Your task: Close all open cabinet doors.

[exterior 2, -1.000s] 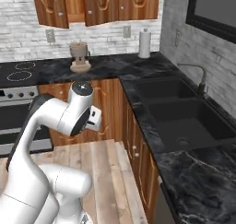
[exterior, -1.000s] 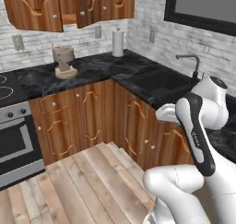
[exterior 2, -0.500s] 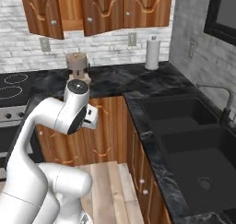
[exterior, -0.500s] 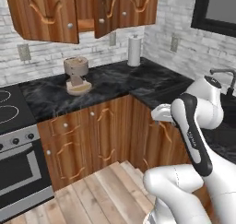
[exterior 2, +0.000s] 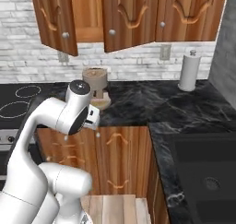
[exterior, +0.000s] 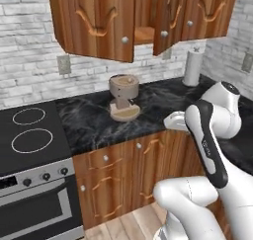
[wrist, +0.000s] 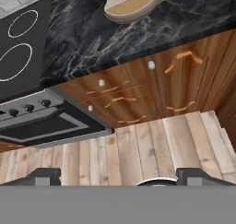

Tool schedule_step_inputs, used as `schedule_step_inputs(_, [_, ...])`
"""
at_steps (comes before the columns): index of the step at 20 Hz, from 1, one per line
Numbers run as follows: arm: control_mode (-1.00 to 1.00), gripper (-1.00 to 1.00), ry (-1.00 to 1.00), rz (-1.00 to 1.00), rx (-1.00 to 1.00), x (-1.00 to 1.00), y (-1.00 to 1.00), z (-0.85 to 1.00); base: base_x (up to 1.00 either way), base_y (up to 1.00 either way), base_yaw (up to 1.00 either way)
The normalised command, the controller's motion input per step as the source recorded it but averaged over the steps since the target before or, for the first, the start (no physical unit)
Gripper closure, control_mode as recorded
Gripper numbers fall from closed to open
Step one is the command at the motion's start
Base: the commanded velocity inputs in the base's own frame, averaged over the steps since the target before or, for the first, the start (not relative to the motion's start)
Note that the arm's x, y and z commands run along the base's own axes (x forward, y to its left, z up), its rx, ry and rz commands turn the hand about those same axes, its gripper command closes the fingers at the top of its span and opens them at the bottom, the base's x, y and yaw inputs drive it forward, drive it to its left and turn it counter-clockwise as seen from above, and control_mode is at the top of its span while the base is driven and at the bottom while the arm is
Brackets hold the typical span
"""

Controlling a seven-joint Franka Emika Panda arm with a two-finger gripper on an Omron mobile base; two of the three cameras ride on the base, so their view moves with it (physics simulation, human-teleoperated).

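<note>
Reddish-brown wall cabinet doors hang above the counter. The left door (exterior: 94, 19) (exterior 2: 54, 18) stands partly open, showing a shelf (exterior: 143, 35) inside. The door next to it (exterior: 165, 17) (exterior 2: 126, 18) is ajar, its knob edge pulled out from the front. The doors further right (exterior: 210, 9) (exterior 2: 186, 13) lie flush. My gripper (wrist: 120, 178) is open and holds nothing, pointing down at the wooden floor and the under-counter fronts. It hangs at about counter height, well below the wall doors and touching none of them.
On the black marble counter (exterior: 94, 118) stand a wooden grinder-like appliance (exterior: 123, 97) (exterior 2: 95, 85) and a paper towel roll (exterior: 192, 67) (exterior 2: 187, 71). A stove (exterior: 29, 135) with oven (wrist: 41, 124) is at the left, a sink (exterior 2: 207, 172) at the right.
Both base views have shifted: the base has moved, so the wall cabinets now sit larger and more central and the stove has come further in. The gripper stays open.
</note>
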Motion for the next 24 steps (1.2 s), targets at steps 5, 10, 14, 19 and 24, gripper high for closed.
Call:
schedule_step_inputs(5, [1.00,-1.00,0.00,0.00,0.00,0.00,0.00,0.00,0.89,-0.33,0.21])
schedule_step_inputs(10, [1.00,-1.00,0.00,0.00,0.00,0.00,0.00,0.00,0.89,-0.35,0.21])
schedule_step_inputs(14, [1.00,-1.00,0.00,0.00,0.00,0.00,0.00,0.00,0.00,-0.05,0.03])
schedule_step_inputs(19, [-1.00,-1.00,-0.06,0.00,0.00,-0.01,0.00,0.04,0.00,0.00,0.00])
schedule_step_inputs(24, [-1.00,-1.00,-0.13,-0.02,0.00,-0.02,0.00,0.31,0.00,0.00,0.00])
